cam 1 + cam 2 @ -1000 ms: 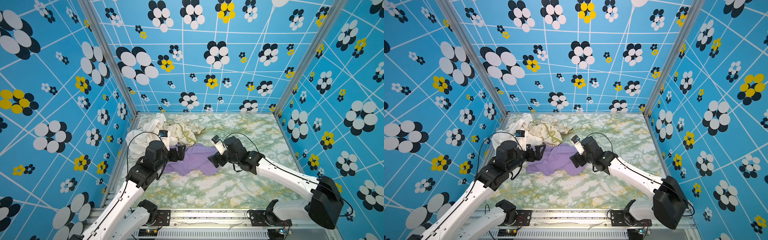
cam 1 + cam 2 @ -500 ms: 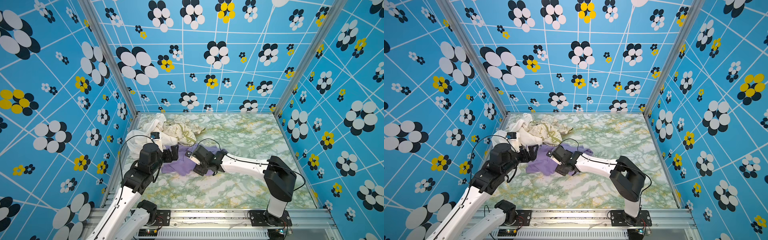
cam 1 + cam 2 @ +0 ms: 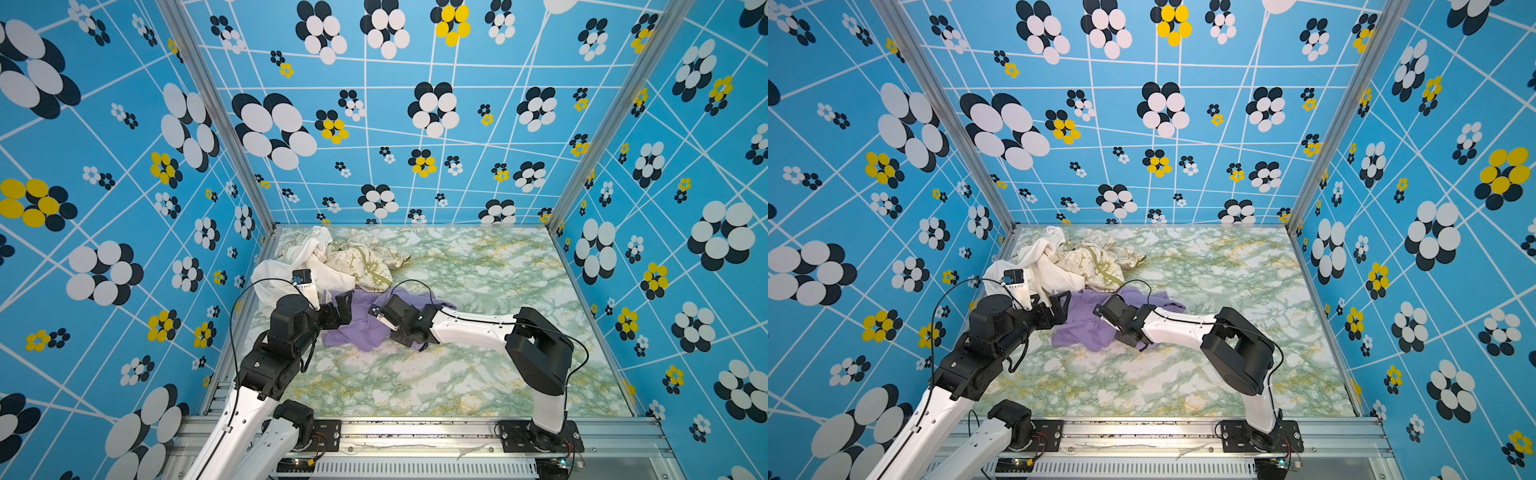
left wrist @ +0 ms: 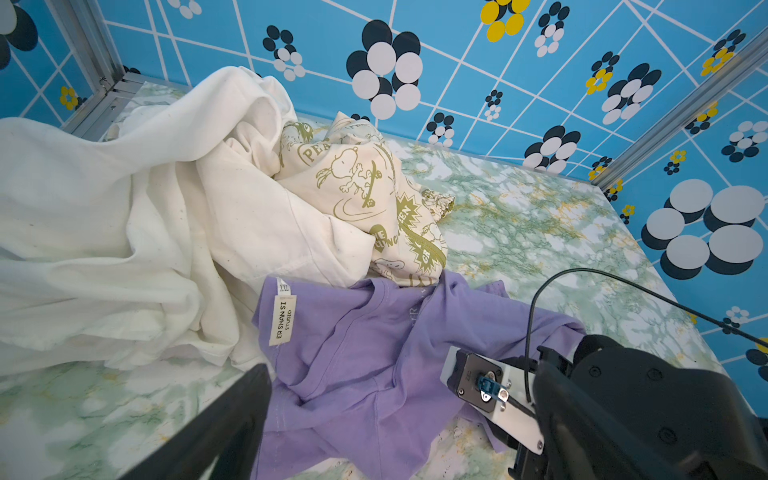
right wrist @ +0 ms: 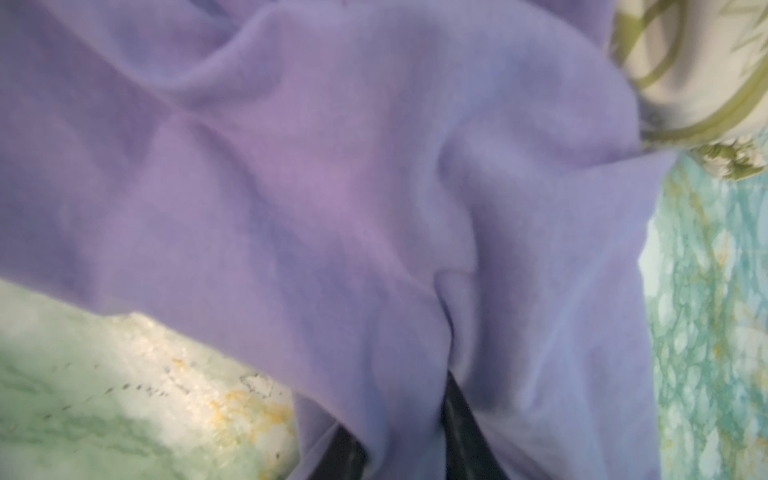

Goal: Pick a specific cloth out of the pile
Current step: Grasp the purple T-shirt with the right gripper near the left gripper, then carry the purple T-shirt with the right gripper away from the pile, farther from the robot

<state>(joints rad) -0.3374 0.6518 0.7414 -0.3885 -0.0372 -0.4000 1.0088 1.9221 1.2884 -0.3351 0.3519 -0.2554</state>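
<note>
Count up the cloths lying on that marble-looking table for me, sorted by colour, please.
White cloth: 1
Cream cloth with olive-green print: 1
Lilac-purple cloth: 1
Total: 3

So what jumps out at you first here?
The loud blue walls with black, white and yellow flowers, all round. Then the cloth, lilac on the green-marbled table, pinched by the right end effector, with the pile of white and cream cloths heaped behind it at far left.
</note>
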